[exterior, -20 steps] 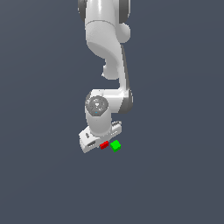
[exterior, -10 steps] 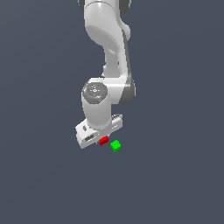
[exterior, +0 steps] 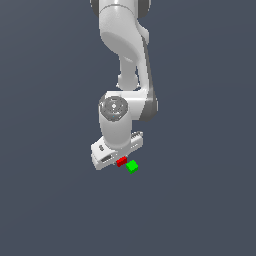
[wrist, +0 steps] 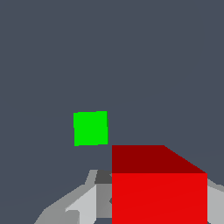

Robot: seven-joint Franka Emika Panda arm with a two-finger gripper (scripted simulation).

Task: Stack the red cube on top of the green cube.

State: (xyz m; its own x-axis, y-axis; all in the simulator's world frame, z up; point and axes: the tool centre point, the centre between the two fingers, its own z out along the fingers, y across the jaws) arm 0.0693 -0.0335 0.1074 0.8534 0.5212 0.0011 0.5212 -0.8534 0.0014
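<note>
The red cube (exterior: 121, 161) sits between the fingers of my gripper (exterior: 119, 160), which is shut on it under the white hand. In the wrist view the red cube (wrist: 158, 188) looms large, with a grey finger (wrist: 83, 203) against one side and a sliver of the other finger at the opposite side. The green cube (exterior: 132, 166) rests on the dark floor just to the exterior view's right of the red one and slightly lower. From the wrist, the green cube (wrist: 90, 127) appears small, apart from the red cube and untouched.
The white arm (exterior: 125, 60) rises from the hand toward the top of the exterior view. Around the cubes there is only flat dark grey floor (exterior: 200, 200).
The hand has turned and risen slightly, and the red cube has come up a little with it. The green cube has stayed put.
</note>
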